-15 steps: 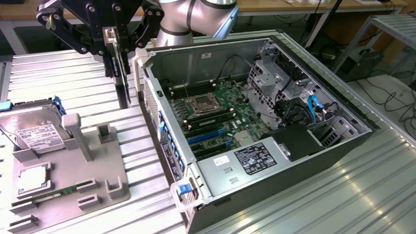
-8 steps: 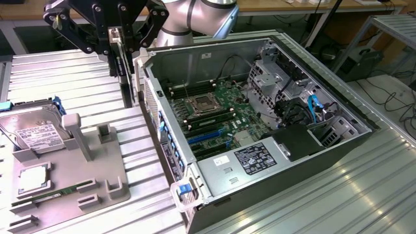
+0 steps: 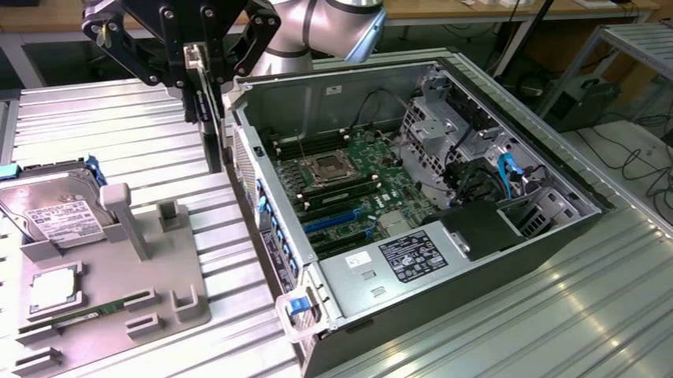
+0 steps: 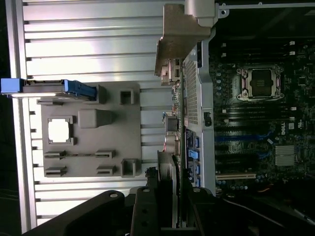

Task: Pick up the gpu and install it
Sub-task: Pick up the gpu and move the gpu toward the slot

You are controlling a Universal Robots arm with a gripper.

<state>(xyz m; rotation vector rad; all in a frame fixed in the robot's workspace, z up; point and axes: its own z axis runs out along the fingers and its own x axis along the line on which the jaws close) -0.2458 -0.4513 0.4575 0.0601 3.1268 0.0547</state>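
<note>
Above the desk point(image 3: 126, 134), just outside the open computer case point(image 3: 452, 315) at the exterior view's upper left, the gripper point(image 3: 198, 72) has its fingers point(image 3: 250, 46) partly closed on the gpu point(image 3: 213, 138), held upright and clear of the motherboard point(image 3: 363, 181).

Bright overhead light, glare on the ribbed table point(image 4: 93, 49), shadow inside the computer case point(image 3: 474, 315)

gpu point(image 3: 203, 114) top inside the hand point(image 3: 198, 72), hard drive point(image 3: 47, 209) partly past exterior view's left edge
</note>
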